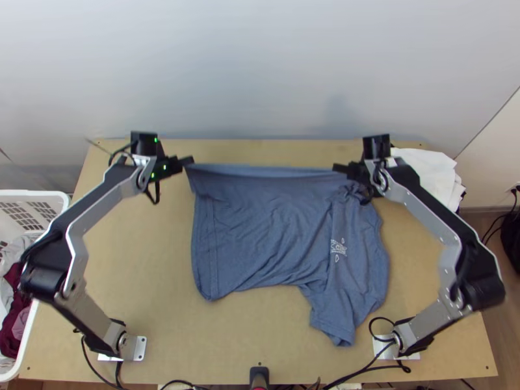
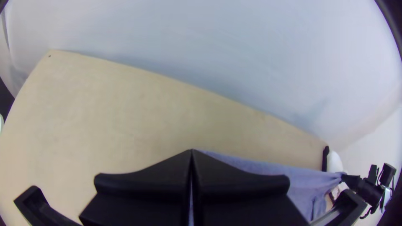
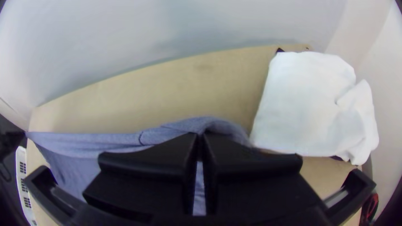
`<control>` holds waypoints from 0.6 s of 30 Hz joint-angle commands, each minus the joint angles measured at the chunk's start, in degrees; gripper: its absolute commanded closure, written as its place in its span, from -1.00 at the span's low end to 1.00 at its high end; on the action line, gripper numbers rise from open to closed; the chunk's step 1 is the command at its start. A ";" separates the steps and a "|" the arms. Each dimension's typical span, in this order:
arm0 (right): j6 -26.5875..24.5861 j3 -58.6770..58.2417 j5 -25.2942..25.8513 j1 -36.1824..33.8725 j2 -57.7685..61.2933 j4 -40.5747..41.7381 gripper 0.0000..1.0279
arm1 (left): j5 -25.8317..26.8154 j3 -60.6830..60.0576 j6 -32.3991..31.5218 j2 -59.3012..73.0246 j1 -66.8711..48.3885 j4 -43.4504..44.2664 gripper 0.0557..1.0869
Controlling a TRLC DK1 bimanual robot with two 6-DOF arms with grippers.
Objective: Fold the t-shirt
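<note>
One blue t-shirt (image 1: 260,240) — far edge (image 1: 266,171) stretched taut, white print (image 1: 338,247) showing

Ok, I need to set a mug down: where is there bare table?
Bare wood on the table lies between the left arm and the t-shirt, continuing towards the near edge. A narrow strip runs beyond the shirt's far edge. The right is crowded: shirt, right arm and white cloth sit close together.

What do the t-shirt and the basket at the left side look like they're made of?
T-shirt: probably thin cotton-like jersey, matte blue; it drapes softly in fine wrinkles.
Basket: likely smooth white moulded plastic, suggested by its rounded rim and regular slots.
</note>
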 commanded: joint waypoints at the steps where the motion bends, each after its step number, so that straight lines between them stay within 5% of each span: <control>1: 1.22 10.02 0.46 0.06 10.29 4.01 0.95 | -1.91 13.79 -0.02 10.93 1.79 0.47 0.92; 18: 1.22 33.49 1.25 0.32 32.70 3.75 0.94 | -4.89 35.06 1.30 30.44 3.55 0.03 0.92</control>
